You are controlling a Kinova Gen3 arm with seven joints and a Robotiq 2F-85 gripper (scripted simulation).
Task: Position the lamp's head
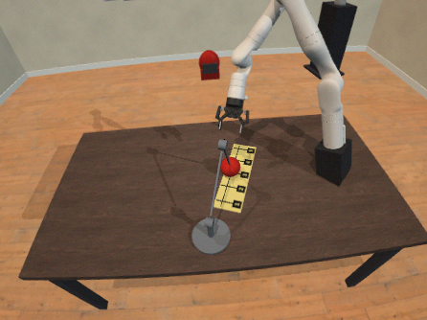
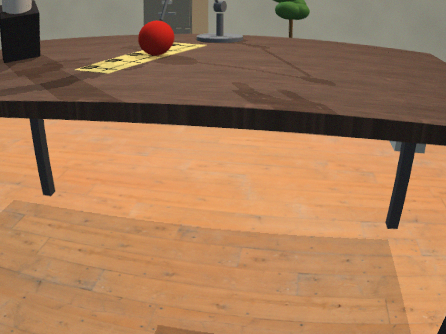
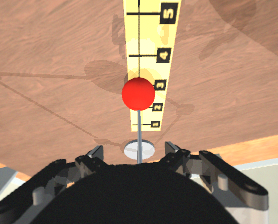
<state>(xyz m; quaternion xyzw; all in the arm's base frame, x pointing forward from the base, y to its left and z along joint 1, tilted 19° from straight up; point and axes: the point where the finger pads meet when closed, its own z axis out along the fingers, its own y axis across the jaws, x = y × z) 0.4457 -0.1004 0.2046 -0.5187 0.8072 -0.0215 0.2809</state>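
Gripper [image 1: 231, 127] [image 3: 134, 150], spread, empty; likely step, approach.
Head [image 1: 230, 167] [image 2: 156, 37] [image 3: 138, 94], red, over strip [image 1: 229, 194] [image 2: 107, 68] [image 3: 150, 35], apparently near 3. Gripper at its twelve o'clock, top view. Next, presumably: lower, straddle head, grip, ease outward, test for sinking.

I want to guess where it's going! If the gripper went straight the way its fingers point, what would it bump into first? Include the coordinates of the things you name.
Probably the lamp's red head [image 1: 230, 167] [image 2: 156, 38] [image 3: 138, 94] or its thin arm, because the open gripper [image 1: 231, 127] [image 3: 134, 150] points down that way. Depth is hard to judge, so it might just miss.
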